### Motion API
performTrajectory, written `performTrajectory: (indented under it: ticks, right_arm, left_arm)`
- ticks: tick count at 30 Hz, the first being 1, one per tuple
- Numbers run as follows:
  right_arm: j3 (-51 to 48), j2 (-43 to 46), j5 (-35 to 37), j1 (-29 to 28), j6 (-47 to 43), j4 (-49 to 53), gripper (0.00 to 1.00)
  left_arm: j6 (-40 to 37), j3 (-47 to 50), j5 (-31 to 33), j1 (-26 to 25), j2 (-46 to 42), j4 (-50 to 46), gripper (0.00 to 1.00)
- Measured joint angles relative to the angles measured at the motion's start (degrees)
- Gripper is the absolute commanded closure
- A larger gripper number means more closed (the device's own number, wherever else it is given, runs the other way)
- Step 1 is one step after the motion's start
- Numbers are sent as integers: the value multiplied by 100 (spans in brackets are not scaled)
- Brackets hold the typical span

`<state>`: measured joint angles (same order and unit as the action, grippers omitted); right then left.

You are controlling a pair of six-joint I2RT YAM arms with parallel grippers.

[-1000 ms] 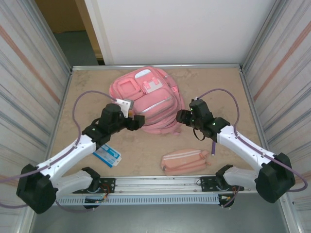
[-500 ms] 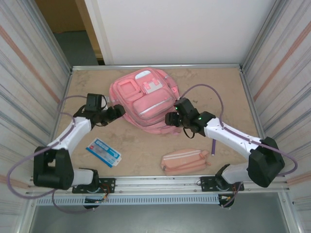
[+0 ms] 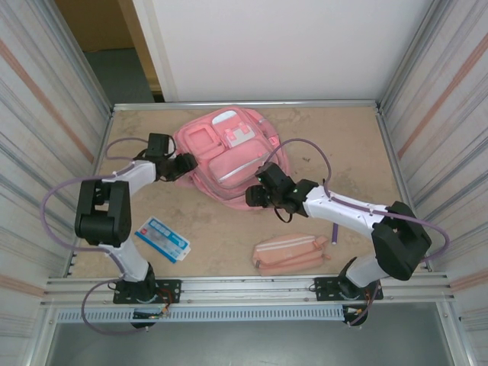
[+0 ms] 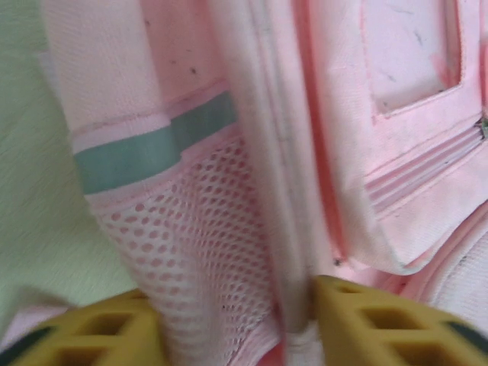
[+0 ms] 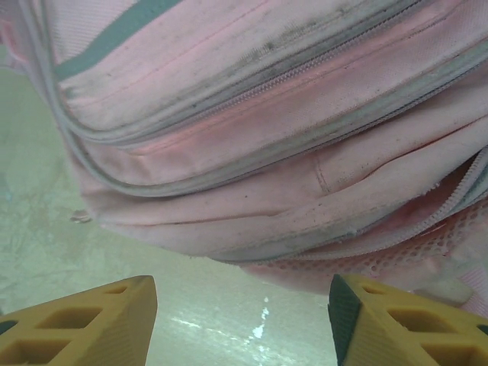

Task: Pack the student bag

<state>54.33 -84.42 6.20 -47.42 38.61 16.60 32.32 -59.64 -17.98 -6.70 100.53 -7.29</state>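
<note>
Zero items were packed: left jaws open astride student bag (image 3: 229, 164) mesh, right jaws open, empty; pouch (image 3: 290, 254) lay on tabletop (image 3: 343, 145).

left gripper (image 3: 184, 164) moved onto student bag (image 3: 229, 174)

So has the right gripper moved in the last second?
Yes: the right gripper has shifted left along the near edge of the student bag, judged against the unmoved pencil pouch.
</note>
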Motion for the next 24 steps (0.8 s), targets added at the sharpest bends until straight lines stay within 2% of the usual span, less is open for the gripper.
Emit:
performTrajectory:
  ticks: [3, 5, 9, 12, 18, 21, 24]
  right_arm:
    - [-114, -52, -184, 31, 358, -273, 39]
    - [-201, -160, -369, 57, 636, -487, 39]
    - [-216, -564, -614, 190, 1003, -765, 42]
    - [-129, -879, -723, 533, 1043, -824, 44]
    - [638, -1818, -1414, 1458, 507, -1270, 47]
    - [1335, -2380, -1620, 1792, 142, -1486, 46]
    - [1508, -2461, -1602, 1980, -151, -1727, 42]
  left_arm:
    - [-35, -33, -90, -2, 85, 175, 80]
    - [-33, 52, -68, -20, 2, 254, 87]
    - [-35, 549, 221, -216, -634, 177, 93]
    - [11, 828, 470, -516, -1226, -140, 99]
    - [503, 1325, 964, -960, -2114, -273, 100]
    - [831, 1440, 1060, -1082, -2264, -308, 100]
    - [1134, 1456, 1045, -1281, -2284, -378, 100]
